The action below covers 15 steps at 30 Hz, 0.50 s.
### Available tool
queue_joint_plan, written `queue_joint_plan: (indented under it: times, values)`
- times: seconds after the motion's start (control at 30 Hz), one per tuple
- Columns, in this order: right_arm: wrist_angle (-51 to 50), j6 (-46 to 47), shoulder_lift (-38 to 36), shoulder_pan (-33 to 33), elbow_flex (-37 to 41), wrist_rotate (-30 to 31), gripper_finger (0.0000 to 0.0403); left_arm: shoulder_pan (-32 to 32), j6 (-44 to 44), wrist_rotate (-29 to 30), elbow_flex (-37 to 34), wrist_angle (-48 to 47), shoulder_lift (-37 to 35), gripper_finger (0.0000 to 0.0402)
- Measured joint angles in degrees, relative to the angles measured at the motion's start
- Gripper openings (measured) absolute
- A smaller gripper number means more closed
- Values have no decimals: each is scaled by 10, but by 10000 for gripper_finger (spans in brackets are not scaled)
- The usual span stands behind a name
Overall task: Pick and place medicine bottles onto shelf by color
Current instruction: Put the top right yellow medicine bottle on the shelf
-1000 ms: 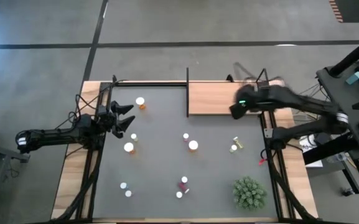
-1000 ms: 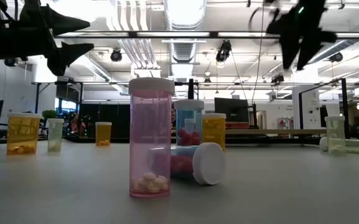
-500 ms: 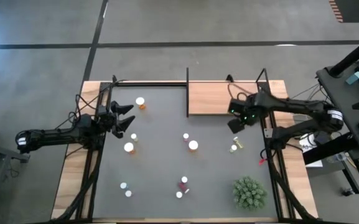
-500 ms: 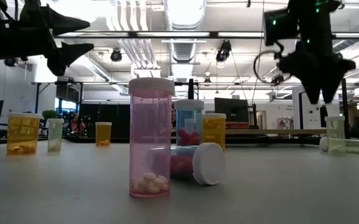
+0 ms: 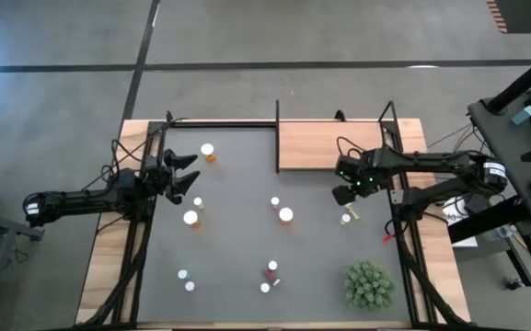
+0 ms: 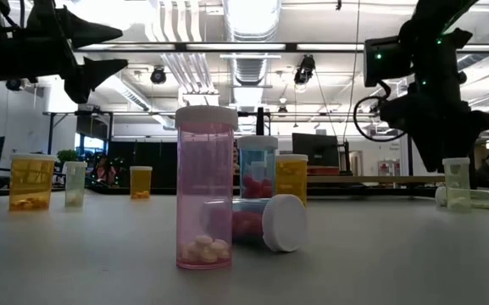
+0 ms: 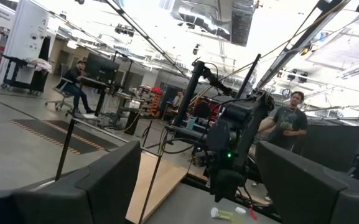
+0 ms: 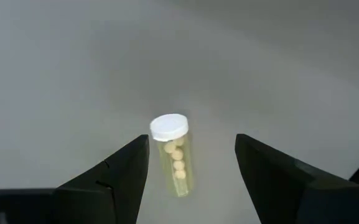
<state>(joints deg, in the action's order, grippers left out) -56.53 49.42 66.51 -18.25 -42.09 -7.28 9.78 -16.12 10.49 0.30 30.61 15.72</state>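
- The right tool (image 8: 191,165) is hanging released over a pale green bottle (image 8: 174,154) lying between its fingers, on the counter (image 5: 237,244).
- The bottle is looking light, smooth and apt to roll; gripping across its body seems best.
- The left tool (image 5: 184,175) is waiting, released.

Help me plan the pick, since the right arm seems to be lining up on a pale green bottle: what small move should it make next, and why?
Probably lower the right gripper straight down around the pale green bottle. Its open fingers already frame the bottle, which lies free on the mat, but they hang above it. The left gripper waits near the mat's left edge.
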Motion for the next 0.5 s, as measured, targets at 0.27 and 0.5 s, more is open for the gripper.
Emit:
queue_joint_plan:
  times: [0.27, 0.5]
  values:
    - [9, -15, 33, 12, 6, -11, 227, 0, 0, 0, 0, 0, 0, 302]
    - [20, -25, 53, 42, 7, -35, 213, 0, 0, 0, 0, 0, 0, 302]
